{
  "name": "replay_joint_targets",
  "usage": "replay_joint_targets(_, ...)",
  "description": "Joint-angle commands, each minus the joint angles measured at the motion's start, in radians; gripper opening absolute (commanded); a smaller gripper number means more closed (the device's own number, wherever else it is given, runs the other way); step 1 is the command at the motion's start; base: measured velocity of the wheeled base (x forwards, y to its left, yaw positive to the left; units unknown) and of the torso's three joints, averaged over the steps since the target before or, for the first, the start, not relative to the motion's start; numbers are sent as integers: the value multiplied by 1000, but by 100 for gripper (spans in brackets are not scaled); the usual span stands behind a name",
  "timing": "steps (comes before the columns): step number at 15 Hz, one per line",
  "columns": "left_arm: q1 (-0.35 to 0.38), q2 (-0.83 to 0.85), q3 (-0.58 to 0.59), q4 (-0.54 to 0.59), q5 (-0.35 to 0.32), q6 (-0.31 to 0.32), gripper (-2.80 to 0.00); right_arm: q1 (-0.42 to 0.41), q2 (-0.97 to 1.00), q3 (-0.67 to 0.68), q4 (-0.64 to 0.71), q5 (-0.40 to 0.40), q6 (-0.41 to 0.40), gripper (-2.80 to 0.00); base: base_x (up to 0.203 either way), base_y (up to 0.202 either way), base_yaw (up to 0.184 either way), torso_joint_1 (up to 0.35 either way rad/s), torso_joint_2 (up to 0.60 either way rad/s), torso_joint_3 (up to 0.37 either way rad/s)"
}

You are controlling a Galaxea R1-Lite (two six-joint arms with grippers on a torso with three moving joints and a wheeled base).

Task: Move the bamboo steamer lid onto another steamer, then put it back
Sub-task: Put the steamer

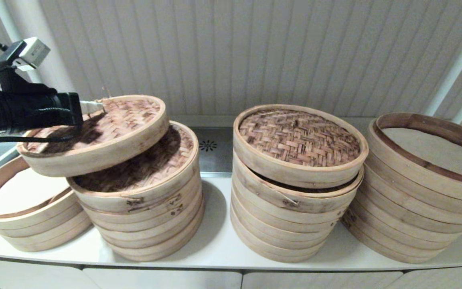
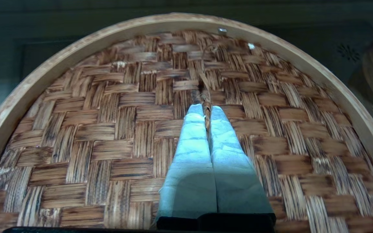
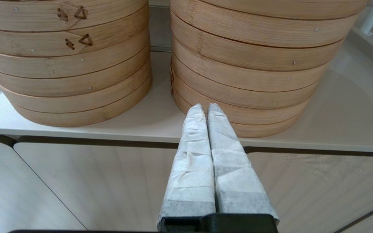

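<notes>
A woven bamboo steamer lid (image 1: 106,128) hangs tilted in the air, partly over the second stack from the left (image 1: 142,200) and partly over the open leftmost steamer (image 1: 26,212). My left gripper (image 1: 94,106) is shut on the lid's thin woven handle (image 2: 207,111), which is pinched between the white-wrapped fingers (image 2: 193,142) at the centre of the weave (image 2: 108,129). The second stack carries a woven lid of its own, shaded under the lifted one. My right gripper (image 3: 205,108) is shut on nothing, low in front of the counter edge and out of the head view.
Two more steamer stacks stand to the right: one with a woven lid (image 1: 299,138), sitting slightly askew, and an open tilted one (image 1: 423,184) at the far right. All rest on a white counter (image 1: 223,245) before a panelled wall; cabinet fronts (image 3: 108,181) lie below.
</notes>
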Motion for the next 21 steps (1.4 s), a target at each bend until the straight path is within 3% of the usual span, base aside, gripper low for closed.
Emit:
replay_joint_targets(1,-18,-13,34,-3,-1,2,-280,0,-2,1,0,0,0,-280,0,0,0,0,0,0)
replay_joint_targets(6,-60,-32,55,-2,2,5,-280,0,-2,0,0,0,0,-280,0,0,0,0,0,0)
replay_joint_targets(10,-114,-34,66,-4,89,5,-280,0,-2,1,0,0,0,-280,0,0,0,0,0,0)
replay_joint_targets(16,-165,14,72,-83,147,0,-280,0,-2,0,0,0,0,-280,0,0,0,0,0,0)
replay_joint_targets(21,-173,25,108,-125,150,2,-280,0,-2,0,0,0,0,-280,0,0,0,0,0,0)
